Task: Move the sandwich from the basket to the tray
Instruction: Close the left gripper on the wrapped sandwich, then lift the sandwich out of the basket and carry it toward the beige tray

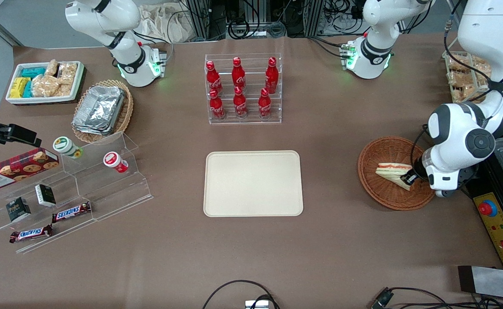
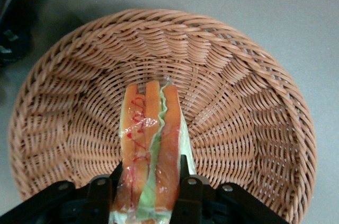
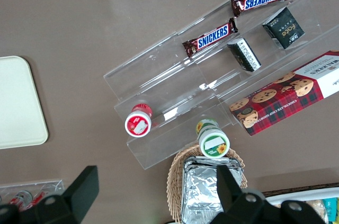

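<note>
Two fingers (image 2: 188, 195) of the gripper (image 2: 144, 197) are being pressed against the flat sides of the sandwich (image 2: 151, 150), so its wide end is being pinched between the jaws while its long axis is being pointed straight away from them toward the basket's middle. The sandwich is being kept inside the basket (image 1: 384, 189), low over the weave. The tray (image 1: 253, 183) is being left bare, well apart toward the parked arm's end, so a lift and sideways carry is being called for.
</note>
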Controlling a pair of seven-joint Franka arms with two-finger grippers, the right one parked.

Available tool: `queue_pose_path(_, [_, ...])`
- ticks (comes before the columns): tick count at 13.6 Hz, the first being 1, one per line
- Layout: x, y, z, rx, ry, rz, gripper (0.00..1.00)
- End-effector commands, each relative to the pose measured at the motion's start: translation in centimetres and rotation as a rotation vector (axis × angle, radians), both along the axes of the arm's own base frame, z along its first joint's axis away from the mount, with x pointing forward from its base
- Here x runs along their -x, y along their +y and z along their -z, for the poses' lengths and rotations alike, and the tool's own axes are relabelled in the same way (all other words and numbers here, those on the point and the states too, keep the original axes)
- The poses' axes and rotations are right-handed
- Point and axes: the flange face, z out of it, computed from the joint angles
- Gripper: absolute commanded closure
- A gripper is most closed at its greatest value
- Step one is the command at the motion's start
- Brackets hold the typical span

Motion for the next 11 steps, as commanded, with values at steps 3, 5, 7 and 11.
queue_pose_path(3, [-3.1,0.7,-8.7,-0.019,0.058,0.133,1.0])
queue_pose_path(5, [-4.6,0.1,-13.4,-0.018,0.075,0.186,1.0])
queue_pose_path(7, [-5.5,-2.7,-18.6,-0.012,0.101,0.254,1.0])
queue_pose_path(11, [-6.2,-11.5,-24.3,-0.007,0.061,0.451,1.0])
